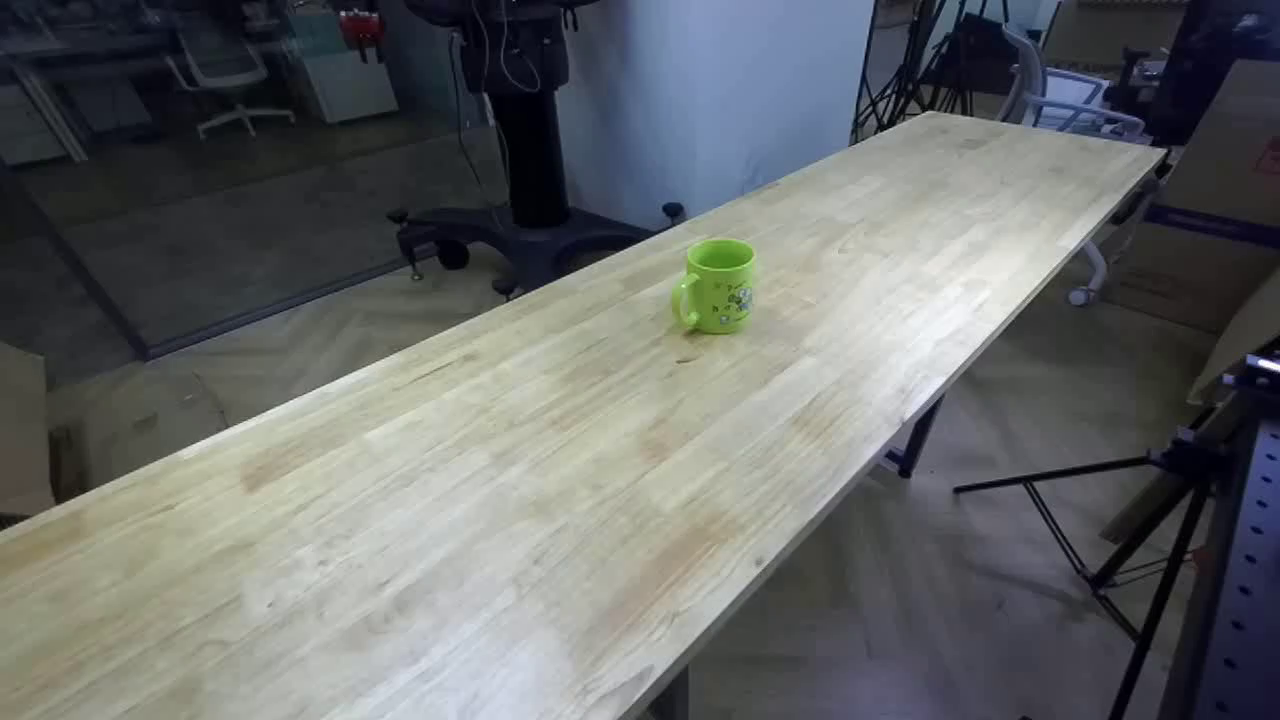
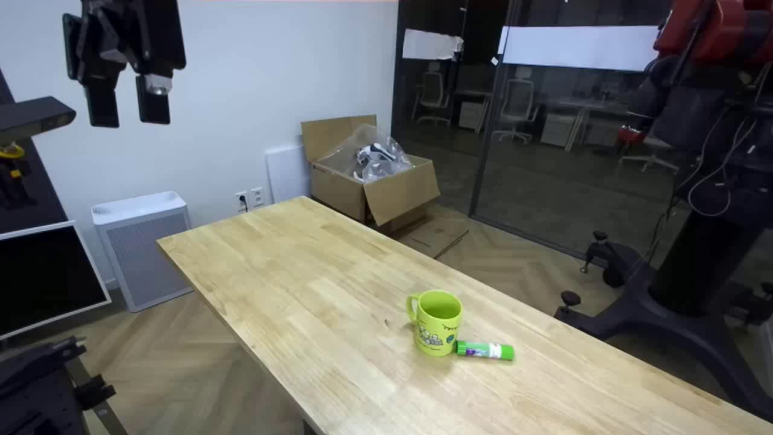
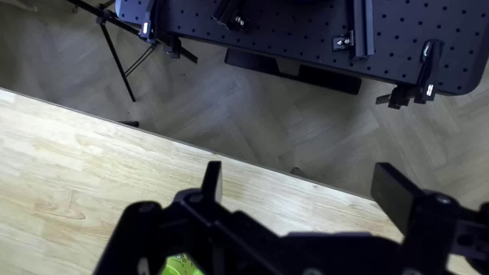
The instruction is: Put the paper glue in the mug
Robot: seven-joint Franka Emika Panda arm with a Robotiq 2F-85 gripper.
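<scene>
Wrist view had the gripper (image 3: pixel 300 184) gaping wide, holding zip, glue stick (image 2: pixel 485 350) lay on the wooden table (image 2: pixel 314 287) in an exterior view, green mug (image 2: pixel 436 332) crowding one end, open cardboard box (image 2: pixel 338 188) and black wheeled stand (image 2: pixel 685 281) past the edge

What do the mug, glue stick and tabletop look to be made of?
Mug: ceramic or hard plastic, the look leaves it open; smooth, lime green, with printed pictures.
Glue stick: probably plastic, going by its smooth tube shape, bright green ends and printed label.
Tabletop: wood, with visible grain and joined strips; a soft sheen where light falls suggests a satin finish.
</scene>
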